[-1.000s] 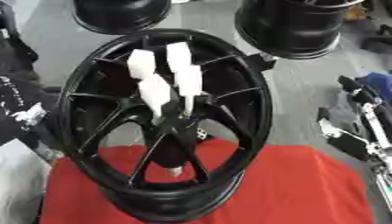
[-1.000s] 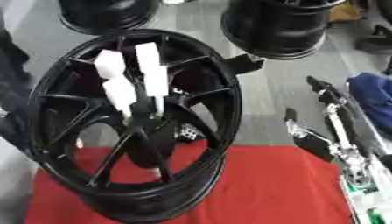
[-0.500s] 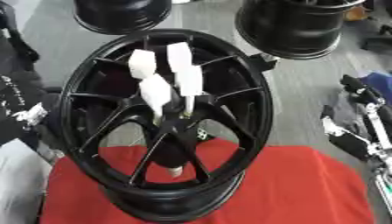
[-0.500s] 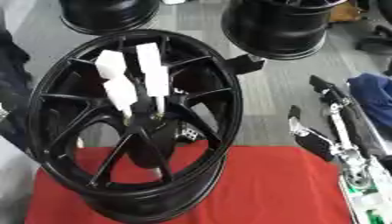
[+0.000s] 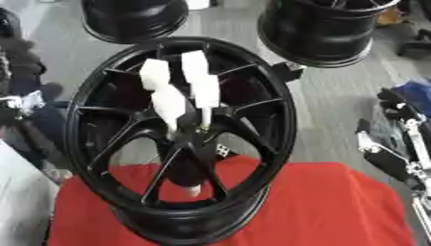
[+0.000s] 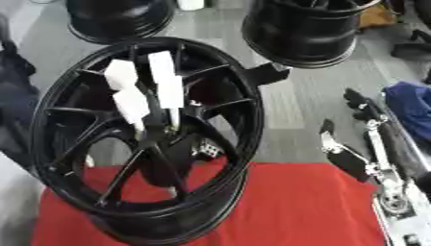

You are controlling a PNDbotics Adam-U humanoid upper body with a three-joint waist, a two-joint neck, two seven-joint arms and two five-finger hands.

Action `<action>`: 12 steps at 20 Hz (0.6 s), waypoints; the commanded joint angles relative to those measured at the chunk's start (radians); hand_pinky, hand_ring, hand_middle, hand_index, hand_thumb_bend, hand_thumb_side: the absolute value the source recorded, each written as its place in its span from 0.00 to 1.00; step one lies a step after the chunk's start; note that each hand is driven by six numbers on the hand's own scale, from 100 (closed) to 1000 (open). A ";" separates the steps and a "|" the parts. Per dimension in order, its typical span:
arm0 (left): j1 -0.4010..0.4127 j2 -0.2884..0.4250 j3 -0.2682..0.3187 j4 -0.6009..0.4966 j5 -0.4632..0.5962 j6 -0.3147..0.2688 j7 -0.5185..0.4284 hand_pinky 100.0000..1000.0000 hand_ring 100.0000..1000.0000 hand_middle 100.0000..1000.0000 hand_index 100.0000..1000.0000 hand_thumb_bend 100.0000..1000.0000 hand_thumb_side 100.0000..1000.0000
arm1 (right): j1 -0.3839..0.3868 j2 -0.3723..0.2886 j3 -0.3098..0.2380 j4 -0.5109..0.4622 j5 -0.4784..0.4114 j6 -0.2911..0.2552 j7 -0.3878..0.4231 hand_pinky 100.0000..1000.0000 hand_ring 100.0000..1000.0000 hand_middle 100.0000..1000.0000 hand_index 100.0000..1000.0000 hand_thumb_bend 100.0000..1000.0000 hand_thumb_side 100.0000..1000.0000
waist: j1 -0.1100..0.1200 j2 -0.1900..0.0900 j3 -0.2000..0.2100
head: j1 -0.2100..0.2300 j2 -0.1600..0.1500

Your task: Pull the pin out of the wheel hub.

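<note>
A black spoked wheel (image 5: 101, 144) lies face up on a red cloth (image 5: 336, 206). My left hand (image 5: 172, 103) is at the left edge, beside the wheel. Thin pale pins with white blocks on top point down into the hub. My right hand (image 6: 362, 153) rests at the right edge, beside the wheel, with its black fingers up and relaxed and nothing in them.
Two more black rims lie on the grey floor behind, one at the back left (image 5: 134, 19) and one at the back right (image 5: 324, 29). A blue object (image 6: 412, 105) is at the far right. A dark shape (image 5: 21, 72) fills the left edge.
</note>
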 commanded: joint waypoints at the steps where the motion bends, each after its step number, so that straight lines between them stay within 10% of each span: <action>1: -0.103 0.213 -0.111 0.033 0.009 -0.042 -0.081 0.69 0.65 0.66 0.83 0.62 0.30 | -0.001 -0.022 0.006 -0.001 -0.011 -0.005 0.006 0.76 0.84 0.83 0.94 0.00 0.36 | 0.005 -0.025 -0.006 | 0.010 0.006; 12: -0.518 0.073 -0.399 0.314 -0.238 -0.166 -0.376 0.73 0.67 0.69 0.83 0.64 0.23 | 0.017 -0.037 0.019 0.019 -0.027 -0.014 0.018 0.76 0.83 0.83 0.94 0.00 0.38 | 0.027 -0.046 -0.010 | -0.016 0.006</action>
